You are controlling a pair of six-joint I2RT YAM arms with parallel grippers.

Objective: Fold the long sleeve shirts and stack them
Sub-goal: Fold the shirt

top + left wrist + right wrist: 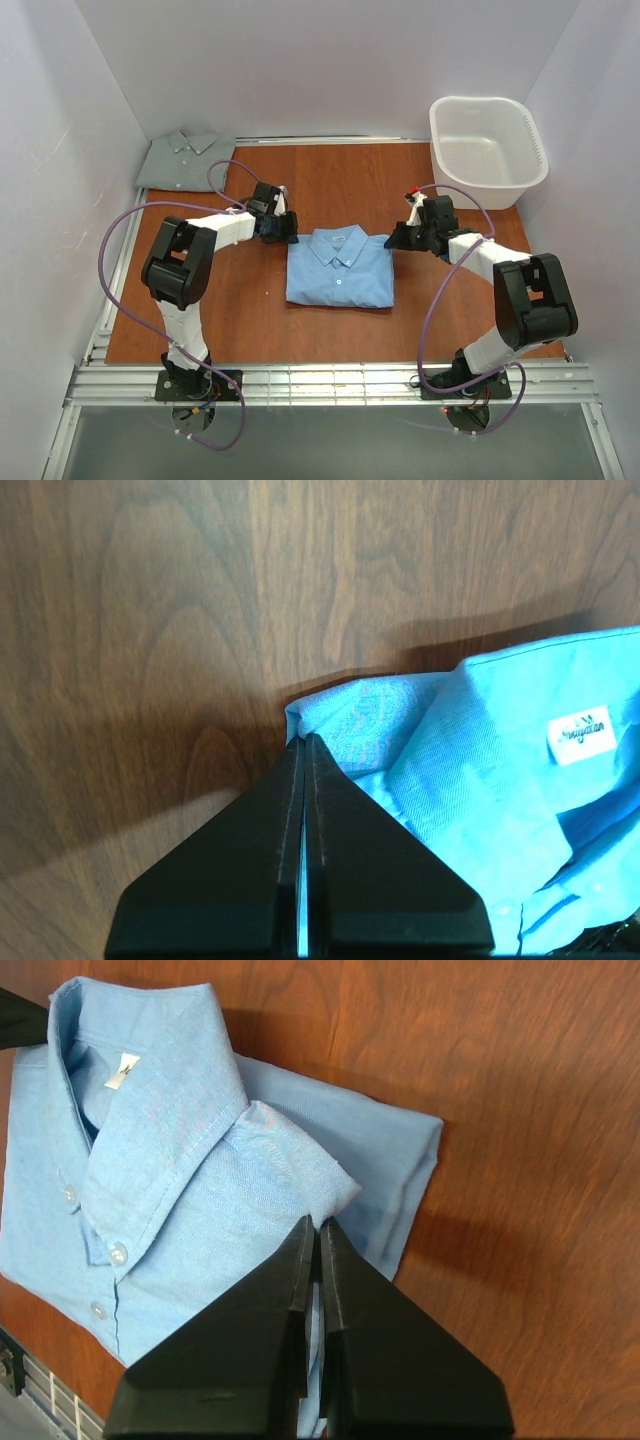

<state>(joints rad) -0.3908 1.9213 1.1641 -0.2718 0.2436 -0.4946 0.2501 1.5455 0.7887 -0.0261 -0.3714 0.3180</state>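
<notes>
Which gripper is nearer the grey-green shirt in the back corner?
Left. The left gripper grips the blue shirt at the edge on the grey-green shirt side; the right gripper grips the opposite edge.

blue shirt [480, 780]: cut by right, bottom edges | collar label [580, 734]: lettering too blurred to read

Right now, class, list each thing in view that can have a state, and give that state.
blue shirt, folded, collar up, mid-table.
grey-green shirt, folded, at the far left corner.
white basket, upright, empty.
left tool, shut on the blue shirt's edge.
right tool, shut on the blue shirt's opposite edge.
</notes>
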